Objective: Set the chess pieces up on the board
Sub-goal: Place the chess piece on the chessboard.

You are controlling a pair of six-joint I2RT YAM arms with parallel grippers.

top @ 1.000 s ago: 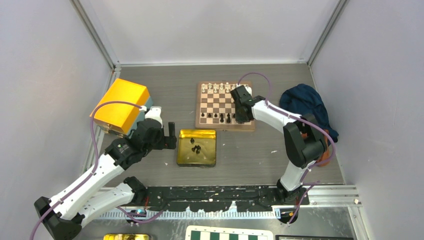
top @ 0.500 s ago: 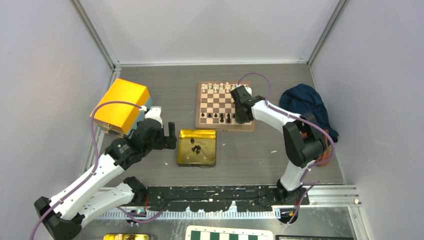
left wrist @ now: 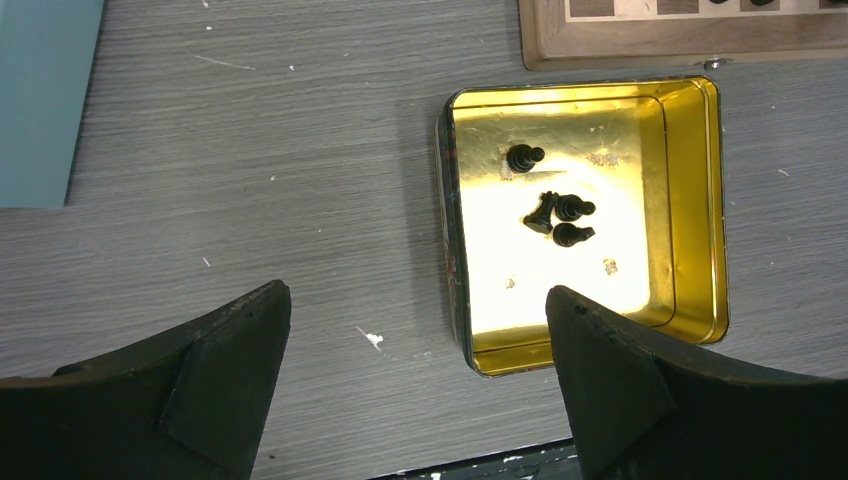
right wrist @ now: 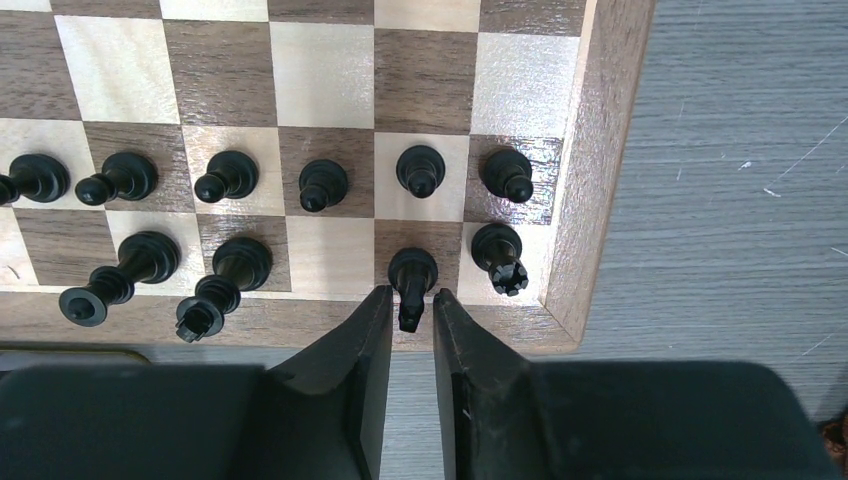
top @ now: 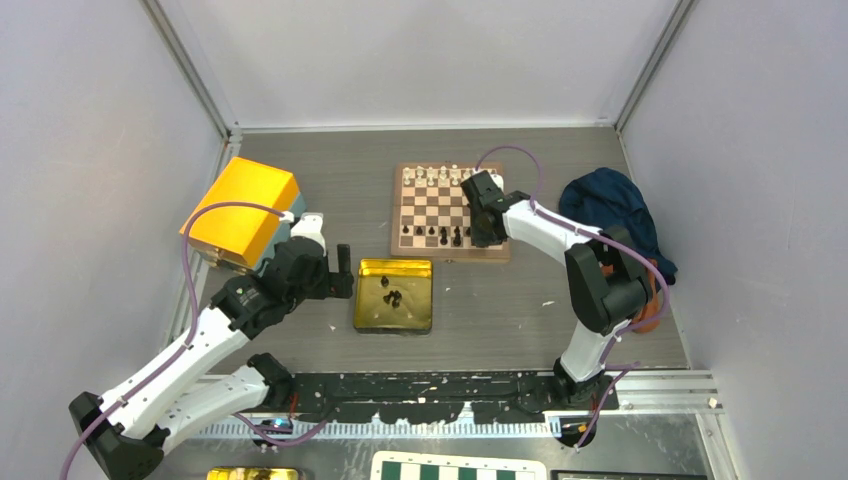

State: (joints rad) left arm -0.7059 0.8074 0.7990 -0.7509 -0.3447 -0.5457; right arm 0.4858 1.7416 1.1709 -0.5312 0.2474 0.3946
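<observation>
The board (top: 398, 215) lies at mid-table, with cream-white chess pieces (top: 440, 177) along its far side and black ones near. In the right wrist view, black pawns (right wrist: 323, 184) line one row above the board's rim (right wrist: 600, 150). A rook (right wrist: 497, 254) stands in the corner. My right gripper (right wrist: 410, 295) (top: 481, 238) is open a little around the top of an upright black piece (right wrist: 412, 268) beside the rook, with a thin gap on each side. My left gripper (left wrist: 418, 310) (top: 345, 272) hangs wide open and empty by the gold tin (left wrist: 455, 200), which holds several black pieces (left wrist: 555, 215).
An orange box (top: 243, 205) sits at the left behind the left arm. A blue cloth (top: 615, 205) lies right of the board. The gold tin (top: 394, 322) rests just in front of the board. A green-and-white checkered board (top: 460, 468) shows at the bottom edge.
My right gripper's jaws have parted slightly around the black piece, which stays standing on its square. The left arm has not moved.
</observation>
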